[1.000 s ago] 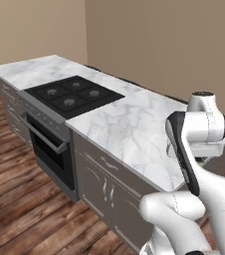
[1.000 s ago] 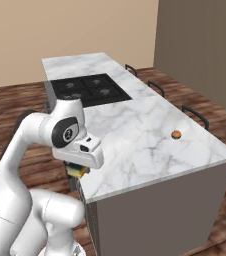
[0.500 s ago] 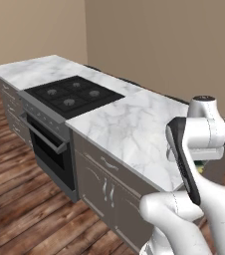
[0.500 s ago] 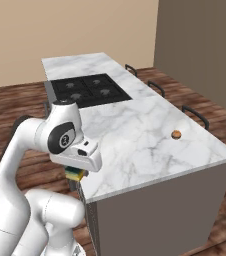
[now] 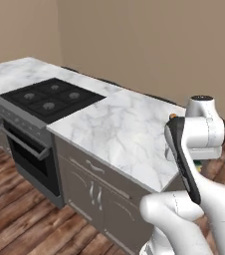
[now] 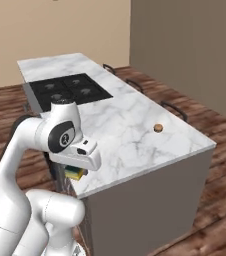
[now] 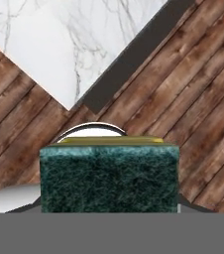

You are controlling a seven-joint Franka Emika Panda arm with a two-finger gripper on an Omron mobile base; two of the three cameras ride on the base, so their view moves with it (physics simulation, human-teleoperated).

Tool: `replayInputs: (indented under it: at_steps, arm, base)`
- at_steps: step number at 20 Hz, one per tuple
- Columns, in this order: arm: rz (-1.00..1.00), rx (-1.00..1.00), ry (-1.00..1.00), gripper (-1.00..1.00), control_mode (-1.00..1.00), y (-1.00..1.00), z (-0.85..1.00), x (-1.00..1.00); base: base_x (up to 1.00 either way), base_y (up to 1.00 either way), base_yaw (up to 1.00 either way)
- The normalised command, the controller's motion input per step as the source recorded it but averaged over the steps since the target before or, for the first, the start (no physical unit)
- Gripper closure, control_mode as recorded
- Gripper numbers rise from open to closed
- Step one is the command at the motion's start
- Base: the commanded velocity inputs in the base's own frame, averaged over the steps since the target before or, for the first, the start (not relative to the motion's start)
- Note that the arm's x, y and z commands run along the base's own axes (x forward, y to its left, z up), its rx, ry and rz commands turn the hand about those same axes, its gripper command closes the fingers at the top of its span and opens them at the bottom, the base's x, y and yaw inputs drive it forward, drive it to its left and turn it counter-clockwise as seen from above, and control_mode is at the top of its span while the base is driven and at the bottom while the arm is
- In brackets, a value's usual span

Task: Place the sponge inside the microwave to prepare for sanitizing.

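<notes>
Sponge (image 7: 109, 173) sits clamped in my hand (image 6: 76, 172), dark face toward the camera, carried just off the counter (image 6: 135, 130) corner; microwave yet to find.

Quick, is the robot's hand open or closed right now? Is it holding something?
Gripper: closed on the sponge, holding it past the corner of the counter, above the wood floor.

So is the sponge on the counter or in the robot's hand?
In its hand: the sponge sits against the gripper, over the wooden floor.
</notes>
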Motion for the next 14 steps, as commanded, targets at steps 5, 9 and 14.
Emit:
replayInputs:
  at_steps: [5, 9, 14]
  arm:
    - [0.0, 0.0, 0.0, 1.0, 1.0, 0.0, 0.0, 0.0]
    - [0.0, 0.0, 0.0, 1.0, 1.0, 0.0, 0.0, 0.0]
    - [0.0, 0.0, 0.0, 1.0, 1.0, 0.0, 0.0, 0.0]
  base:
    - [-0.36, -0.33, -0.41]
    - [-0.11, -0.15, -0.51]
    - [0.06, 0.0, -0.51]
